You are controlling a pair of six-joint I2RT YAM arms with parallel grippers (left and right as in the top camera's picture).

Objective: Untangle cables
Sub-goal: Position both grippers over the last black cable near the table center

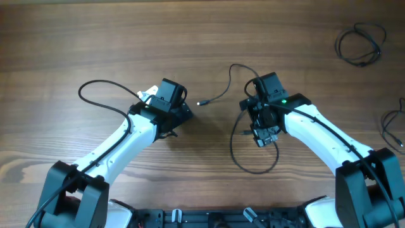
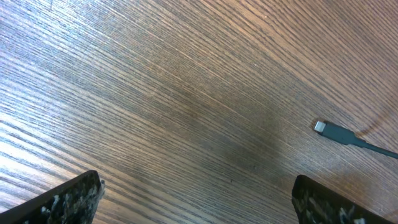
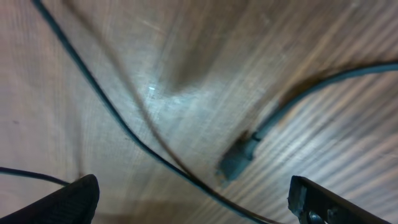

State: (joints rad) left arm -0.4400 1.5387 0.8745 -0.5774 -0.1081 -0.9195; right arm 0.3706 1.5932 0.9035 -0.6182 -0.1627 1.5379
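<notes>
Judging the next reach comes down to one relation: the free plug (image 1: 201, 102) of the middle cable (image 1: 230, 75) lies between the two arms. It is nearer the left gripper (image 1: 171, 104), just off that gripper's side toward the right edge of the tabletop (image 1: 126, 38).

The plug's long axis runs roughly parallel to the near edge. Its metal tip is aimed at the left gripper, and its lead trails toward the right arm, arching toward the far edge before it passes under the right gripper (image 1: 264, 111).

In the left wrist view the plug (image 2: 320, 126) sits outside the span of the fingers, beyond the finger (image 2: 326, 202) at the lower right, with only bare wood between the fingers. The left gripper (image 2: 196, 183) is spread wide and holds nothing.

The right gripper (image 3: 189, 190) is also spread wide and empty, hovering over more wire. A thin strand (image 3: 118, 115) crosses diagonally beneath it, and a second plug (image 3: 236, 163) lies within its span, nearer the lower-right finger. I cannot tell whether these belong to the same cable. A loop (image 1: 253, 172) bows from under it toward the near edge.

Two more coils lie well apart, one by the far right corner (image 1: 361, 45) and one at the right edge (image 1: 395, 126).

The left arm looks better placed for the free plug, and would need a sideways shift toward the right edge to straddle it.
</notes>
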